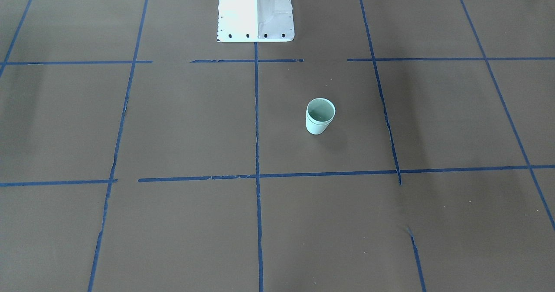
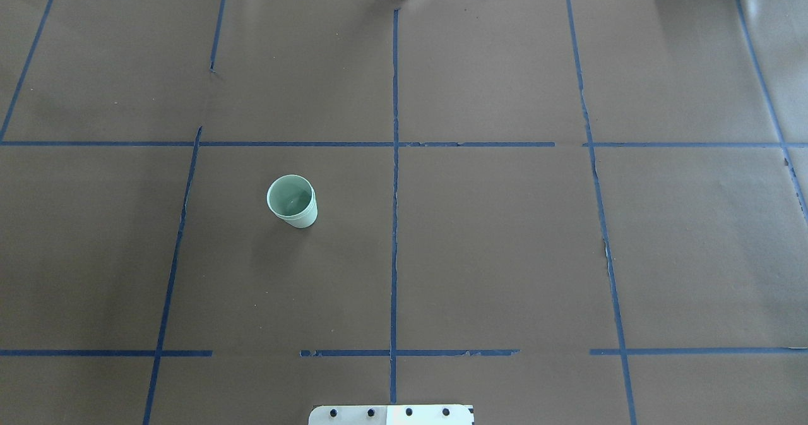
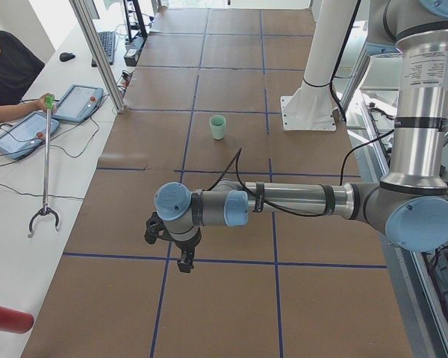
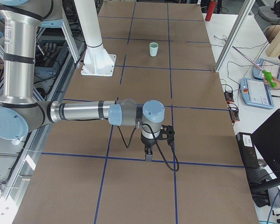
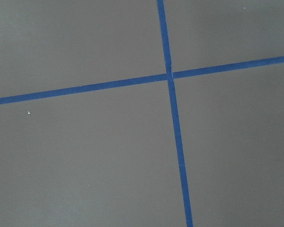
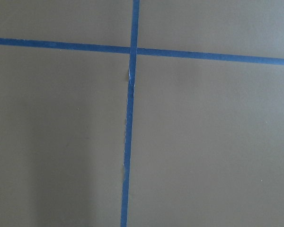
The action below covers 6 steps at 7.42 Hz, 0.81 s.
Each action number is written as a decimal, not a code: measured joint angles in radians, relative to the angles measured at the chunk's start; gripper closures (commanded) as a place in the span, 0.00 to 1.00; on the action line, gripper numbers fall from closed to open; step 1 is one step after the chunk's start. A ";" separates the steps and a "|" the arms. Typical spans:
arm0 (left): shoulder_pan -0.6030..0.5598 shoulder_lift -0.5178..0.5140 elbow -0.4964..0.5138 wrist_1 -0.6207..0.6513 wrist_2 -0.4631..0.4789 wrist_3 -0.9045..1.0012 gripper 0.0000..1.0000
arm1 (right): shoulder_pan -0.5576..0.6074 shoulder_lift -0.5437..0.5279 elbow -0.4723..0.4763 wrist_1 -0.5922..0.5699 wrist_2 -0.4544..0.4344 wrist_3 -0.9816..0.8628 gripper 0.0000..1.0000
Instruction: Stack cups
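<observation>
Two pale mint-green cups (image 1: pixel 321 117) stand nested one inside the other, upright on the brown table, a double rim showing. The stack also shows in the overhead view (image 2: pixel 291 201), the exterior left view (image 3: pixel 218 127) and the exterior right view (image 4: pixel 153 49). My left gripper (image 3: pixel 185 262) shows only in the exterior left view, pointing down over the table's end, far from the cups; I cannot tell if it is open or shut. My right gripper (image 4: pixel 148 156) shows only in the exterior right view, at the other end; I cannot tell its state. Both wrist views show only paper and tape.
Blue tape lines (image 2: pixel 395 179) form a grid on the brown paper. The white robot base (image 1: pixel 256 14) stands at the table's robot side. An operator holds a grabber stick (image 3: pixel 45 156) beside tablets (image 3: pixel 76 102) on the side bench.
</observation>
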 measured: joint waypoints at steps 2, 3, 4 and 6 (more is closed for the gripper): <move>0.000 -0.001 -0.004 -0.003 -0.005 -0.074 0.00 | 0.000 0.000 0.000 0.000 0.000 0.000 0.00; 0.000 -0.001 -0.005 -0.004 -0.004 -0.083 0.00 | 0.000 0.000 0.000 0.000 0.000 0.000 0.00; 0.000 -0.001 -0.005 -0.005 -0.002 -0.085 0.00 | 0.000 0.000 0.000 0.000 0.000 0.000 0.00; 0.001 -0.002 -0.004 -0.005 0.001 -0.085 0.00 | 0.000 0.000 0.000 0.000 0.000 0.000 0.00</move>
